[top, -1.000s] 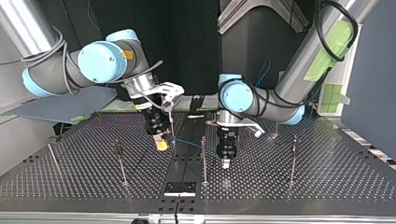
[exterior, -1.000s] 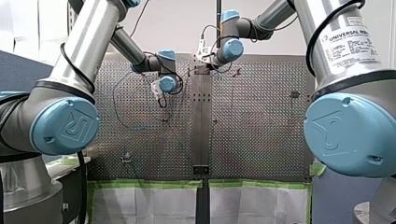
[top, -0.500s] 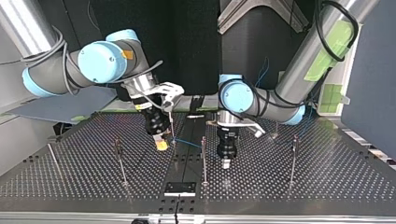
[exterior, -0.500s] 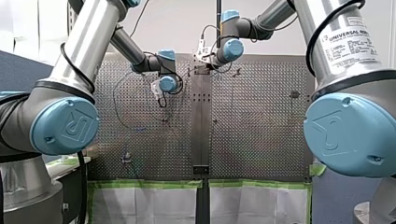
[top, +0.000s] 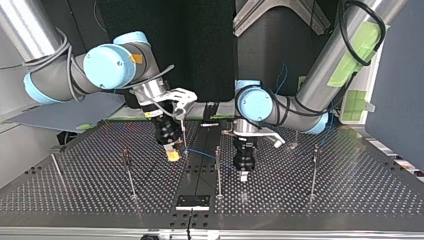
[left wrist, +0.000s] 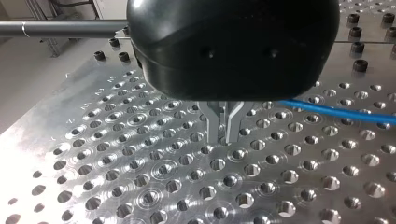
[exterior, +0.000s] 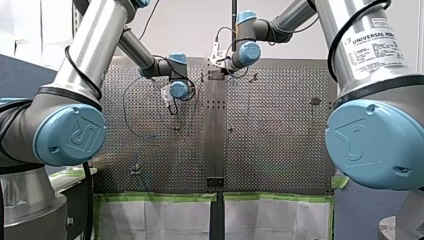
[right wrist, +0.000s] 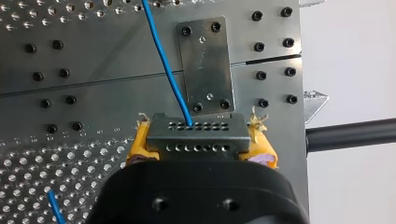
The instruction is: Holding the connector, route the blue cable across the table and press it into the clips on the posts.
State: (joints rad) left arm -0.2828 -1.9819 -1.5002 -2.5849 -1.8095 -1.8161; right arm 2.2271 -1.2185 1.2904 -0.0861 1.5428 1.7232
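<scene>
We are clamping the grey connector [right wrist: 205, 133] tight between the yellow pads [right wrist: 140, 144] of our right tool [right wrist: 200, 140], and the blue cable [right wrist: 166, 65] is running out of its face; in the top view this tool is hanging low over the desk [top: 325, 200], near the middle post [top: 218, 170]. Our left tool [left wrist: 223, 139] is hovering just beside that post on its other side, metal fingers [left wrist: 213, 128] drawn almost together, gripping the blue cable, while the cable is passing the post between the two tools.

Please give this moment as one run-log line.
right gripper: shut on connector | left gripper: shut on blue cable | blue cable: enters connector
</scene>
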